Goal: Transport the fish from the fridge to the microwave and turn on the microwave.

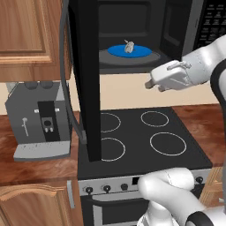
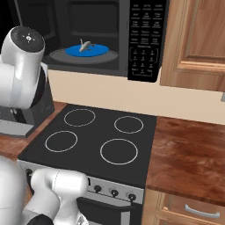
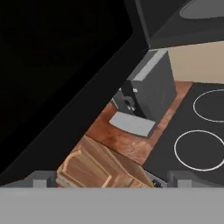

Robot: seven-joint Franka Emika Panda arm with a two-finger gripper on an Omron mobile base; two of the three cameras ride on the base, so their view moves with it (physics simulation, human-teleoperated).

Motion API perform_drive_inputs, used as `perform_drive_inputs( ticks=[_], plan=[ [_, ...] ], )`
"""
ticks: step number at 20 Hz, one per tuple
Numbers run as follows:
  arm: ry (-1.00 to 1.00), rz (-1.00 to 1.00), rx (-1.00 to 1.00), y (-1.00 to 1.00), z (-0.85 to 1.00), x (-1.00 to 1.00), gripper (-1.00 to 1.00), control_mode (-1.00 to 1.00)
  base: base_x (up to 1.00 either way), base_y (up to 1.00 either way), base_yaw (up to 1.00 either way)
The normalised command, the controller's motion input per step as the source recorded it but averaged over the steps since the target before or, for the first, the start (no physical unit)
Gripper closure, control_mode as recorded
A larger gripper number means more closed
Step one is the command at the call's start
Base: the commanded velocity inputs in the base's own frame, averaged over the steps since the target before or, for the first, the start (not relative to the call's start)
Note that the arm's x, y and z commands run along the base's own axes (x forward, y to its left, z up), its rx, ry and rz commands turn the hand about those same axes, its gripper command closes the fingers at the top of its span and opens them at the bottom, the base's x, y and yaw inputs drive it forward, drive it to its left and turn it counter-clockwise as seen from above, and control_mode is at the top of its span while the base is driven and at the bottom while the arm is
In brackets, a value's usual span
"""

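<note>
The fish [image 1: 129,47] [image 2: 85,45], a small pale lump, lies on the blue round plate [image 1: 141,52] [image 2: 100,49] inside the open microwave [image 2: 143,39]. The microwave's black door [image 1: 84,88] [image 3: 52,78] is swung wide open toward me. My gripper [image 1: 152,84] [image 3: 111,178] hangs outside the cavity, just below and to the right of its opening, pointing left toward the door. It is open, with nothing between its fingertips [image 3: 43,177]. The fridge is out of view.
A black four-ring stove [image 1: 145,132] [image 2: 96,136] lies under the microwave. A grey coffee machine [image 1: 39,119] [image 3: 148,92] stands on the wooden counter at the left. Wooden cupboards [image 1: 26,35] [image 2: 197,39] flank the microwave. More counter [image 2: 189,154] runs to the right.
</note>
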Motion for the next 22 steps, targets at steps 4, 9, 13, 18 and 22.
perform_drive_inputs(
  ticks=[4, 9, 13, 18, 22],
  plan=[
    [0.24, -0.02, 0.05, 0.11, -0.09, -0.48, -1.0, -1.0, 0.0, 0.0, 0.0],
    [0.25, 0.0, 0.15, 0.15, -0.12, -0.46, -1.0, -1.0, 0.0, 0.0, 0.0],
    [0.13, 0.0, 0.18, 0.25, -0.21, -0.47, -1.0, -1.0, 0.0, 0.0, 0.0],
    [0.0, -0.01, 0.08, 0.28, -0.25, -0.49, -1.0, -1.0, 0.0, 0.0, 0.0],
    [0.02, -0.06, 0.02, 0.28, -0.23, -0.47, -1.0, -1.0, 0.0, 0.0, 0.0]
  ],
)
